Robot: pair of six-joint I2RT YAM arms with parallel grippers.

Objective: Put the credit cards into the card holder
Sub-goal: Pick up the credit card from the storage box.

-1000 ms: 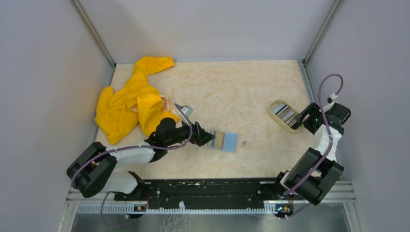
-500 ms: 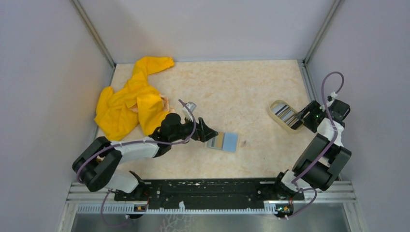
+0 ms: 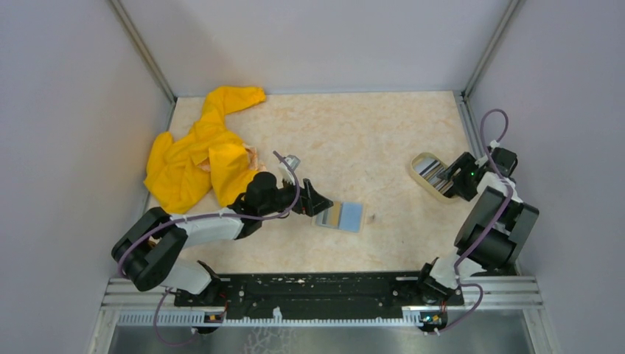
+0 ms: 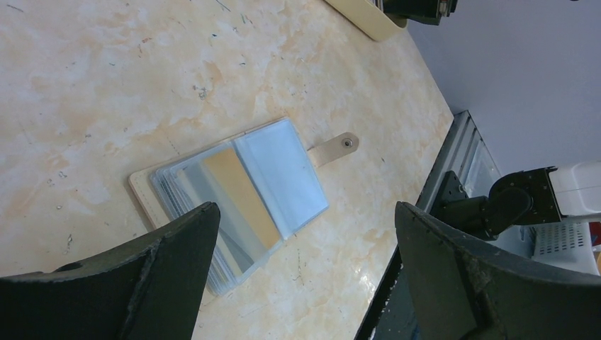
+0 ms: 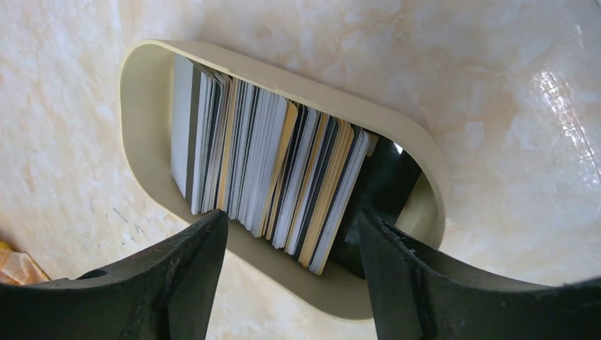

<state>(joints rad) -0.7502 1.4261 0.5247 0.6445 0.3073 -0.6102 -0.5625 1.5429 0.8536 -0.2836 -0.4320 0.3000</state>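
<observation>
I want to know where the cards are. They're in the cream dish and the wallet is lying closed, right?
Not quite: the card holder lies open, sleeves showing, in the left wrist view. The credit cards are in the cream dish.

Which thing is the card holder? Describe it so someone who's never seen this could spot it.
Start at the marbled beige table, right of the yellow cloth. Near the table's middle lies the card holder, open and flat. Unlike the cream oval dish packed with upright cards, it is a fan of clear sleeves with a tan snap tab.
</observation>
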